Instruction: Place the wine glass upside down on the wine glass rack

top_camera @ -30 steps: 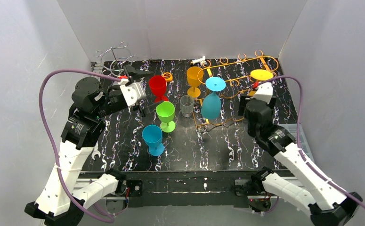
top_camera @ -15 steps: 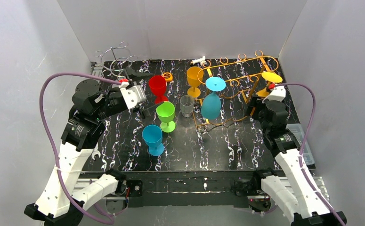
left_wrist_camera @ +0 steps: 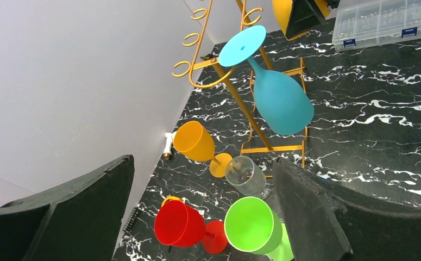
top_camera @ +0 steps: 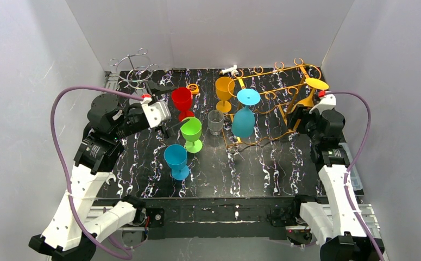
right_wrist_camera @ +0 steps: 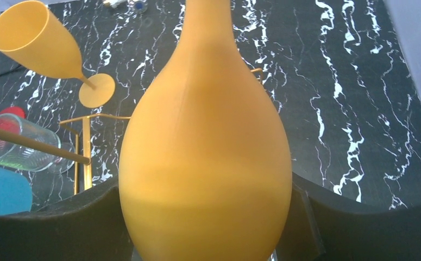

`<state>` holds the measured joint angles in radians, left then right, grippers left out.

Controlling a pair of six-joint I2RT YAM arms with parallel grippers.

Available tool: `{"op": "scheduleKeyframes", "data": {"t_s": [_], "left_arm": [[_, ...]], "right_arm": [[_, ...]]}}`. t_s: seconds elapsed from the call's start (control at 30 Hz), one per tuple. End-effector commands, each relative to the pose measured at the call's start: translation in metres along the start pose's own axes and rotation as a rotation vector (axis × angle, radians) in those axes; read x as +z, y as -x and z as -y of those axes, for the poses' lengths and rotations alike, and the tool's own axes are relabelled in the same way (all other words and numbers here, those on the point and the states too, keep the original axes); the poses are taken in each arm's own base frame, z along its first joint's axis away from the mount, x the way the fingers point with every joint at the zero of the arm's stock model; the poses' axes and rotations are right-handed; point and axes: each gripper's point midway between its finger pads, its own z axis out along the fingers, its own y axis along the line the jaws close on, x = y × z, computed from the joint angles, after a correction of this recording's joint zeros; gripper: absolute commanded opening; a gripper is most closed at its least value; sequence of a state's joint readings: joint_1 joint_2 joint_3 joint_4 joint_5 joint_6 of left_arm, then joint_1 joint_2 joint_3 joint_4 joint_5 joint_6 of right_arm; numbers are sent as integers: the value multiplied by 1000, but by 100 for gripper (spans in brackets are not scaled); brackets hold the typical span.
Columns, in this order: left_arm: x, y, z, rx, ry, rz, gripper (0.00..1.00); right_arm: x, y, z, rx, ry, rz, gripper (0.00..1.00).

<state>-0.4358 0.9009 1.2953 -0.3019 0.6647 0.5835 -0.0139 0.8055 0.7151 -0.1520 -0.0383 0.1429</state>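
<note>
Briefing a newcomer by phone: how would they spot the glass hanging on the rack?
Find the gold wire rack on the table's far right. At its left end hangs a teal wine glass. Unlike the glasses standing beside it, it is inverted, foot up.

Left arm (top_camera: 83, 179) bent at the elbow, reaching toward mid-table, left gripper (top_camera: 167, 109) turned sideways, jaws spread wide, holding nothing; right arm (top_camera: 333, 185) stretched along the right side, right gripper (top_camera: 300, 115) clamped around the bowl of the yellow wine glass (right_wrist_camera: 205, 163)
</note>
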Motion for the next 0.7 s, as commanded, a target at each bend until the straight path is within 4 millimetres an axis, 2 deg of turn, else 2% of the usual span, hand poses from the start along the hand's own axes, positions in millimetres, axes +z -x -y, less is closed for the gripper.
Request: {"op": "scheduleKeyframes", "data": {"t_s": [0.0,0.27,0.5,0.67], "left_arm": [[-1,10,-5,30,20,33,98],[-2,9,-4,32,20,33,98],[-4,9,-3,34,22,34,98],[-3,7,-3,35,24,32,98]], "right_arm": [[0,47,-15,-74,77,122,46],[4,50,-4,-123,24,115,46],[-3,56,-4,-145,23,118,45],[-7,47,1,-149,-3,101,44]]}}
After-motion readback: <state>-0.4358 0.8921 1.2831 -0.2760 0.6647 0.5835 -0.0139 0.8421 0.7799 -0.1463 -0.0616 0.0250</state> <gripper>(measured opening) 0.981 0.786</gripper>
